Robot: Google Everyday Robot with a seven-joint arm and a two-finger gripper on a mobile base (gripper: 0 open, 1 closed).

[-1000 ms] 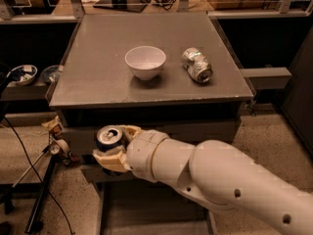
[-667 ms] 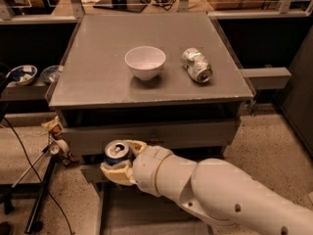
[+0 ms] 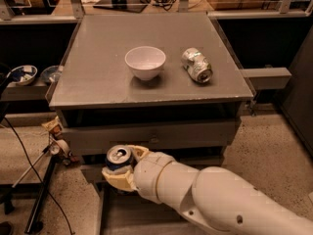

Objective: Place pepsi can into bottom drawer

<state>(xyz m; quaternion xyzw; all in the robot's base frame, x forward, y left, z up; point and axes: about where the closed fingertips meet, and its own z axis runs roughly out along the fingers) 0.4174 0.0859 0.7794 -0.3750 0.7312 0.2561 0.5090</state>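
The grey table carries a white bowl standing upright near its middle. To the bowl's right, not touching it, a dented silver-and-green can lies on its side. Below the table's front edge, the gripper clasps the pepsi can.

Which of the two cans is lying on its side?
The dented silver-and-green can on the cabinet top, beside the bowl; the pepsi can is upright, held in the gripper below.
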